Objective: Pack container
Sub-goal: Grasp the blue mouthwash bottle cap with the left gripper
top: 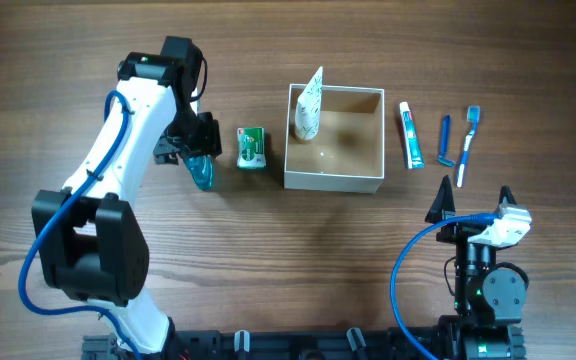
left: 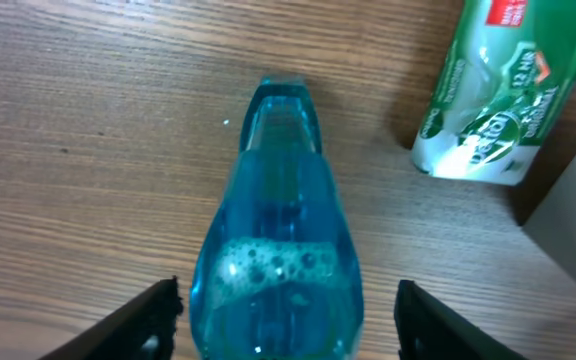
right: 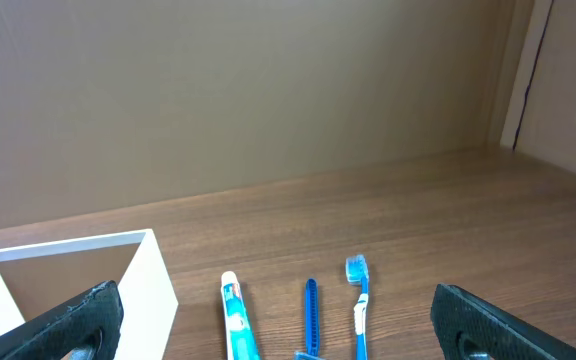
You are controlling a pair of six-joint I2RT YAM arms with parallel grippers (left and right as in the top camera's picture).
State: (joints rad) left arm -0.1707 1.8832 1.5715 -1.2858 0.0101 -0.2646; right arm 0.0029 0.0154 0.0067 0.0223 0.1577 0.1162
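The container is a square white-walled cardboard box with a brown inside, mid-table; a white tube leans in its left corner. Its white wall also shows in the right wrist view. A blue liquid bottle lies left of the box. My left gripper is open, its fingers on either side of the bottle with gaps on both sides. A green and white pack lies between bottle and box. My right gripper is open and empty at the right front.
Right of the box lie a toothpaste tube, a blue razor and a blue toothbrush; they show in the right wrist view too, toothpaste, razor, toothbrush. The green pack lies close to the bottle.
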